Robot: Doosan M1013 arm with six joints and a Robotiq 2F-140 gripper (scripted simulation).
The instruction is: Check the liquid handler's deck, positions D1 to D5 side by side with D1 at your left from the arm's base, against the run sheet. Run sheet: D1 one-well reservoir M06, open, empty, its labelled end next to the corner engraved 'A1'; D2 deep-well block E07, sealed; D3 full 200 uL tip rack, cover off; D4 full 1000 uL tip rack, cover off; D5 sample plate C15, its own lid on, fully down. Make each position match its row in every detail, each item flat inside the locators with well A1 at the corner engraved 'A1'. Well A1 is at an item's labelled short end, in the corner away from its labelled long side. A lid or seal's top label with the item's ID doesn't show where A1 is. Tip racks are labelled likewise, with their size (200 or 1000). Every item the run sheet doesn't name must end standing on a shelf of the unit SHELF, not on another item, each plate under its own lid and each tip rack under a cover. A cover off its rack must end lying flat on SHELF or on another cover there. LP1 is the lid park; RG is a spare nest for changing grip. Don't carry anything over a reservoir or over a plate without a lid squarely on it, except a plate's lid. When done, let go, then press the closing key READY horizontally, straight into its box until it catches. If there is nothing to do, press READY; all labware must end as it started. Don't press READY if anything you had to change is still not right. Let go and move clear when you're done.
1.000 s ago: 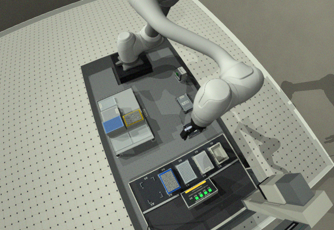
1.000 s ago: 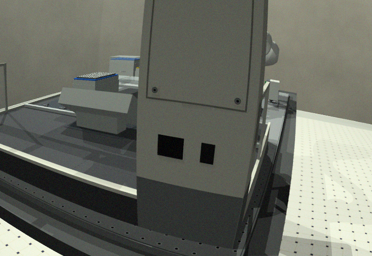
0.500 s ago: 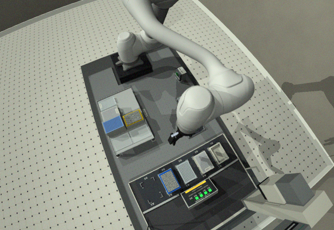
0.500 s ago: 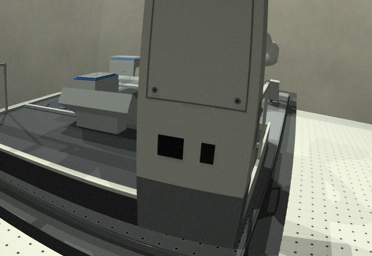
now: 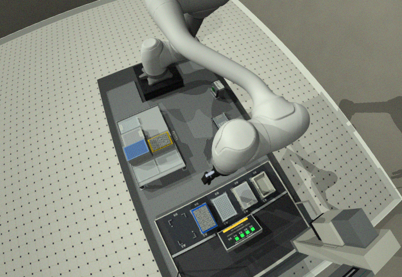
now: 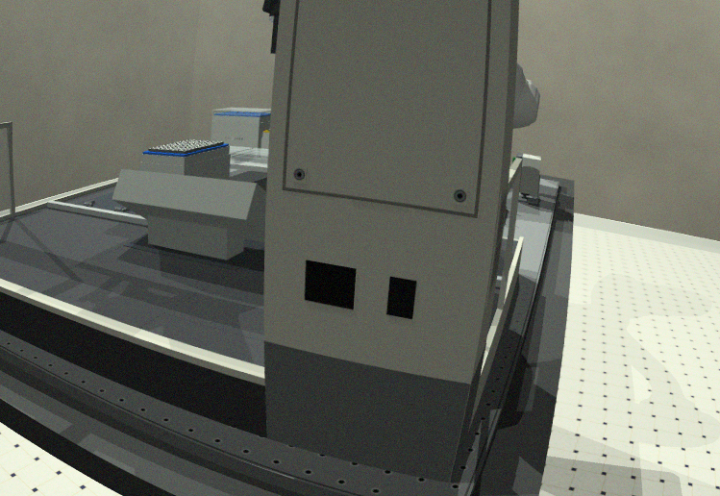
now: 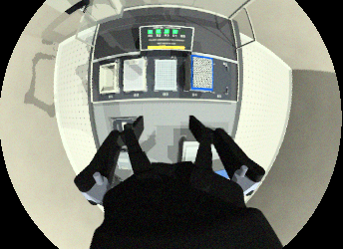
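Observation:
My gripper (image 5: pixel 207 177) (image 7: pixel 166 122) is open and empty, hanging over the bare bench between the shelf unit and the deck. On the deck, the open one-well reservoir (image 5: pixel 262 184) (image 7: pixel 108 77) sits at D1, a sealed block (image 5: pixel 244 195) (image 7: pixel 135 75) at D2, a pale well plate at D3, and a blue-rimmed uncovered tip rack (image 5: pixel 203 217) (image 7: pixel 202 72) (image 6: pixel 186 147) at D4. The D5 nest (image 5: pixel 182 228) (image 7: pixel 227 77) holds nothing. Labels are too small to read.
The SHELF unit (image 5: pixel 172 161) carries a blue-topped covered rack (image 5: pixel 136 150) (image 6: pixel 240 124), a yellow-rimmed uncovered tip rack (image 5: pixel 159 141) and two pale plates (image 5: pixel 129 123) (image 5: pixel 132 136). A panel with green lights (image 5: pixel 239 233) (image 7: pixel 167 36) stands beyond the deck. A small box with a green key (image 5: pixel 217 87) is near the base. A tall grey column (image 6: pixel 384 234) blocks the exterior view.

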